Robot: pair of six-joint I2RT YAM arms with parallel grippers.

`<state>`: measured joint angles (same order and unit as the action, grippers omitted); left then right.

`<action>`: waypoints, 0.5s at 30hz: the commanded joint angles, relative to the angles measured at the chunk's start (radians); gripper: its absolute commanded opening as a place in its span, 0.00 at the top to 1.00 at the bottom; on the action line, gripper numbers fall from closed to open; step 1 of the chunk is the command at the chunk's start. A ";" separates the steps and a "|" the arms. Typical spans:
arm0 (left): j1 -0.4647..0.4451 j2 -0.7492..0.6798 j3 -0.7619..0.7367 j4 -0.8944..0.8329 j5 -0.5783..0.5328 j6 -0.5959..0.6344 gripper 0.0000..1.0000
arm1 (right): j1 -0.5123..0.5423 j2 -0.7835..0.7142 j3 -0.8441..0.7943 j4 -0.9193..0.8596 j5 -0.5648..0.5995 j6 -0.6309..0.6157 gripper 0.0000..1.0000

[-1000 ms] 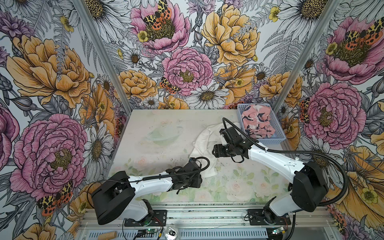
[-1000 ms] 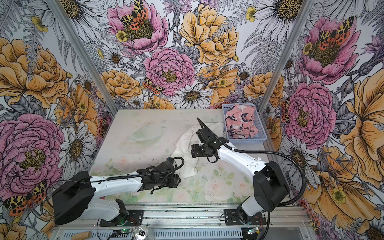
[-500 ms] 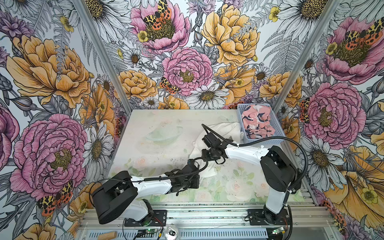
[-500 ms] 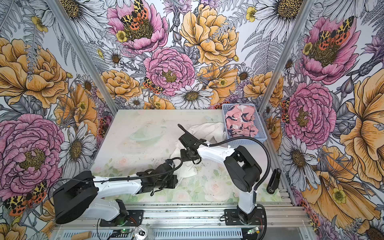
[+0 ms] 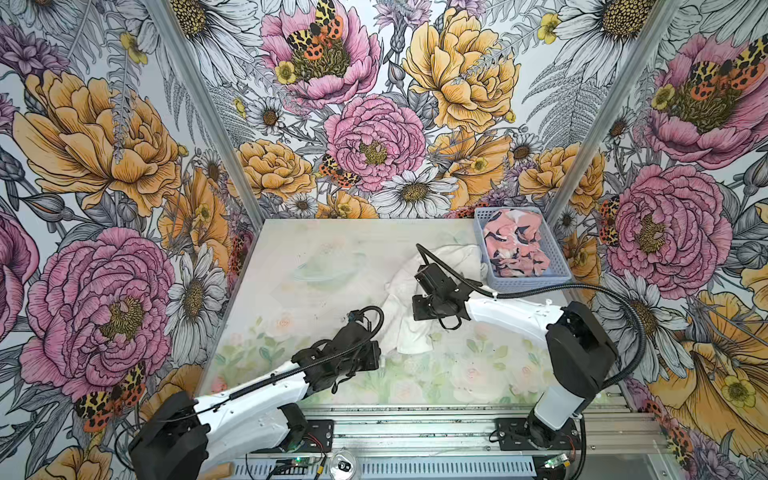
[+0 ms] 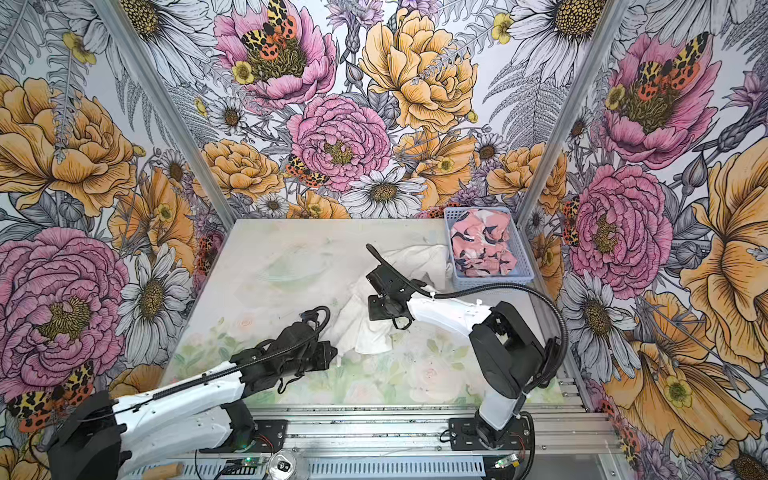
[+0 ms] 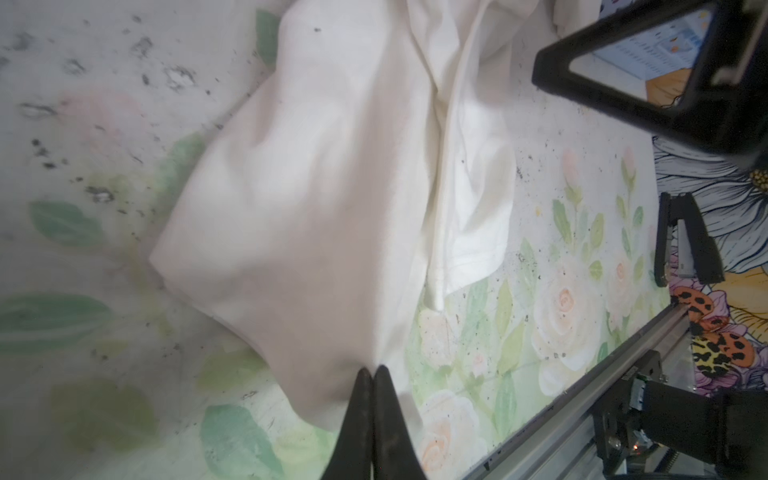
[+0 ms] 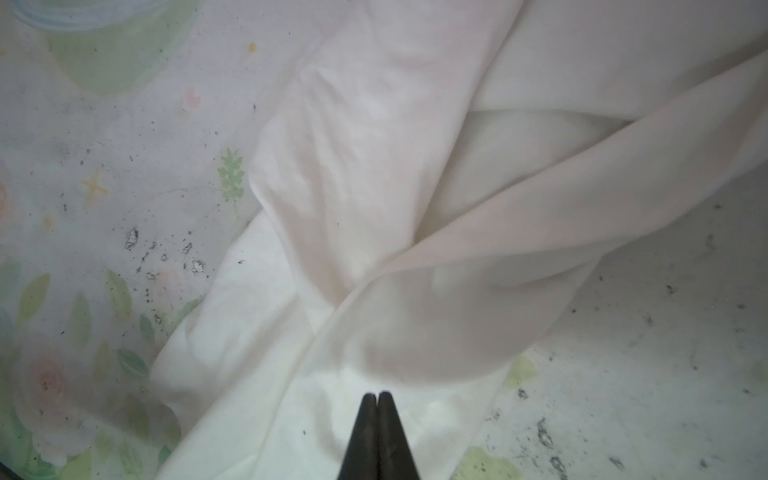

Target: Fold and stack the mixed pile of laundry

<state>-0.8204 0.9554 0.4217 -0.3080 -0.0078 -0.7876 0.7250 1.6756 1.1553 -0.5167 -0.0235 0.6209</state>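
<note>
A crumpled white garment point(image 5: 405, 328) point(image 6: 365, 328) lies on the table right of the middle, running back towards the basket. My left gripper point(image 5: 379, 356) point(image 6: 334, 355) is at its near left corner. In the left wrist view that gripper point(image 7: 372, 368) is shut, and the white cloth point(image 7: 316, 199) is drawn up to its tips. My right gripper point(image 5: 415, 309) point(image 6: 372, 309) sits over the garment's middle. In the right wrist view it point(image 8: 376, 394) is shut, tips against a raised fold point(image 8: 436, 324). The pink garment point(image 5: 515, 245) point(image 6: 482, 245) with navy and white blotches fills the basket.
The light blue perforated basket point(image 5: 528, 284) point(image 6: 494, 282) stands at the back right corner, touching the white garment. Floral walls close in the table point(image 5: 332, 257) on three sides. An aluminium rail point(image 5: 415, 419) runs along the front. A black clip-like object point(image 7: 681, 245) lies at the right edge.
Both grippers have closed on the white garment. The right gripper moved left over the cloth, and its arm changed its bend. The left gripper moved left.
</note>
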 commanded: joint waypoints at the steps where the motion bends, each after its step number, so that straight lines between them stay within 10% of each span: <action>1: 0.046 -0.082 0.031 -0.122 -0.014 0.037 1.00 | -0.001 -0.067 -0.040 0.016 -0.009 0.009 1.00; 7: 0.125 -0.177 0.083 -0.191 0.009 0.067 1.00 | 0.027 -0.041 -0.058 0.091 -0.069 0.021 0.97; 11: 0.190 -0.163 0.126 -0.204 0.030 0.102 1.00 | 0.098 0.036 -0.024 0.121 -0.075 0.030 0.48; 15: 0.261 -0.157 0.159 -0.208 0.026 0.126 1.00 | 0.155 0.092 -0.019 0.102 0.025 0.062 0.37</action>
<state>-0.5980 0.7967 0.5449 -0.4938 0.0029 -0.7048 0.8497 1.7367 1.1069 -0.4252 -0.0616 0.6556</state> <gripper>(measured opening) 0.045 0.625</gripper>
